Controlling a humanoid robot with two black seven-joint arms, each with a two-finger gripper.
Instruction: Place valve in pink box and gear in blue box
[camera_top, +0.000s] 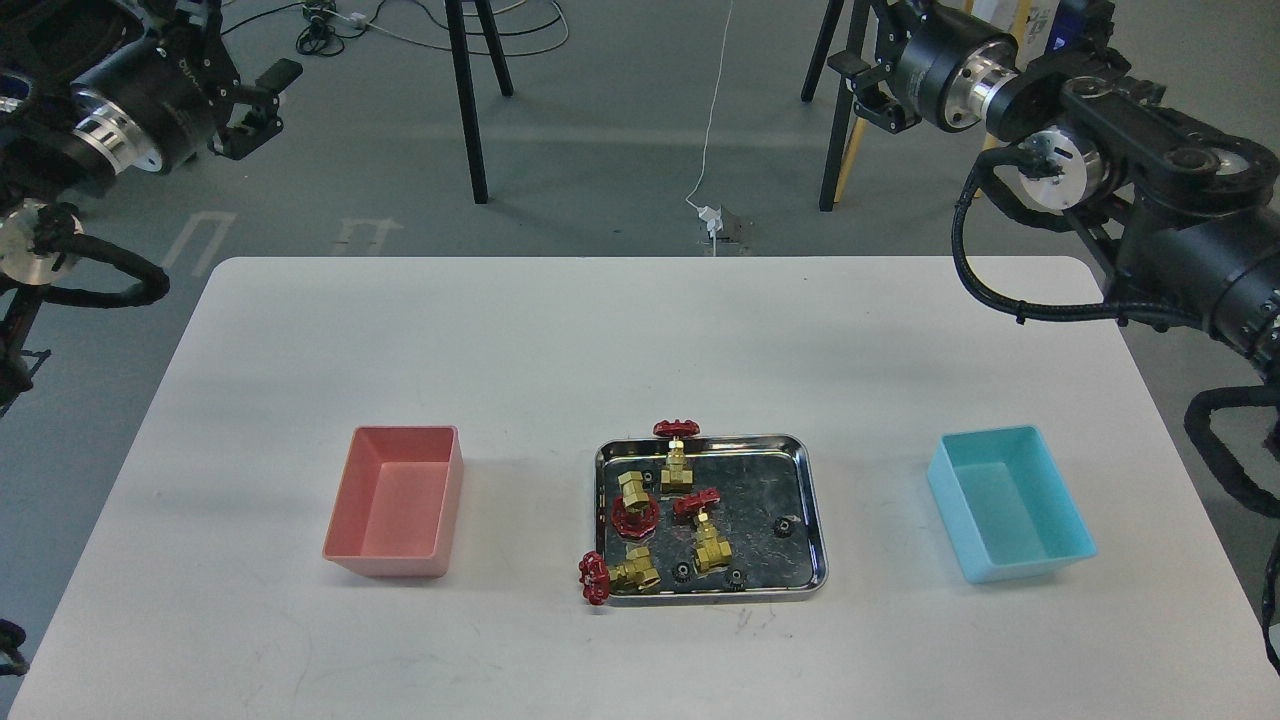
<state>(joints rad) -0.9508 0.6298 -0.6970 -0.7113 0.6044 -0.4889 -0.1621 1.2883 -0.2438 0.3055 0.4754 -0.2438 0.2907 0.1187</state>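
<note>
Four brass valves with red handwheels lie in a steel tray (814, 520): one at the back rim (678, 458), one at the left (633, 492), one in the middle (709, 545), one hanging over the front left corner (630, 570). Several tiny black gears lie among them, such as one at the right (785, 524) and one at the front (682, 571). The pink box (452, 495) stands empty left of the tray. The blue box (1050, 480) stands empty to its right. My left gripper (258, 105) and right gripper (862, 85) are open, empty, high beyond the table's far edge.
The white table (560, 340) carries the two boxes and the tray in a row across its middle. Black stand legs (468, 100), cables and a floor socket (715, 218) are on the grey floor behind. My right arm's links (1150, 190) hang over the table's back right corner.
</note>
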